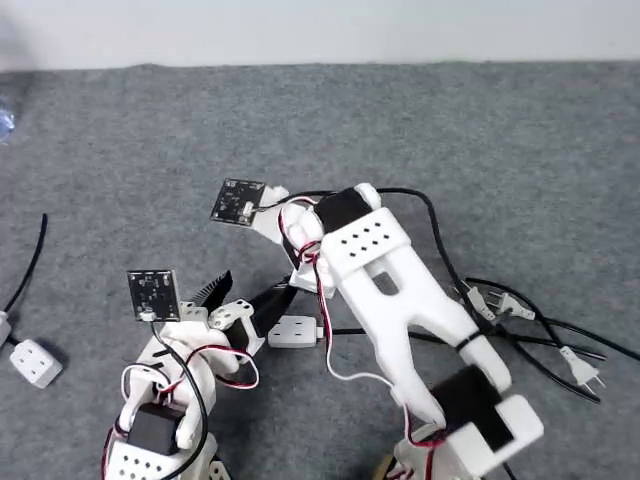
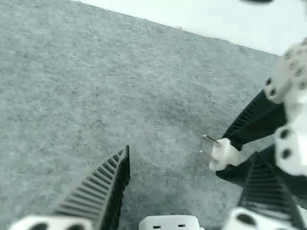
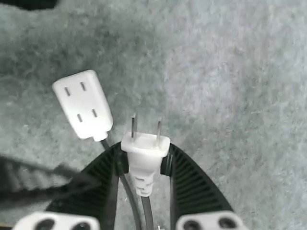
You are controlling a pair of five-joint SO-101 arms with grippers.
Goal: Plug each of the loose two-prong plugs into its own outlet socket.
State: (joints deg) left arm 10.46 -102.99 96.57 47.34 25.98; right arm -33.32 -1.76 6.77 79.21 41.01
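Observation:
My right gripper (image 3: 144,160) is shut on a white two-prong plug (image 3: 144,149), prongs pointing out from the fingertips. Just beyond the prongs and a little to one side, a white outlet socket (image 3: 84,110) lies on the grey carpet with its slots facing up. In the high view this socket (image 1: 293,331) sits between the two arms, with the right gripper (image 1: 285,293) just above it. My left gripper (image 2: 189,160) stands open close by; its ribbed black finger (image 2: 103,191) is beside the socket (image 2: 168,223). The held plug (image 2: 223,154) shows there from the side.
A second white socket (image 1: 35,362) lies at the far left with a black cable. Three loose plugs (image 1: 492,300) (image 1: 583,370) on black cables lie to the right of the big white arm. The far carpet (image 1: 400,120) is open.

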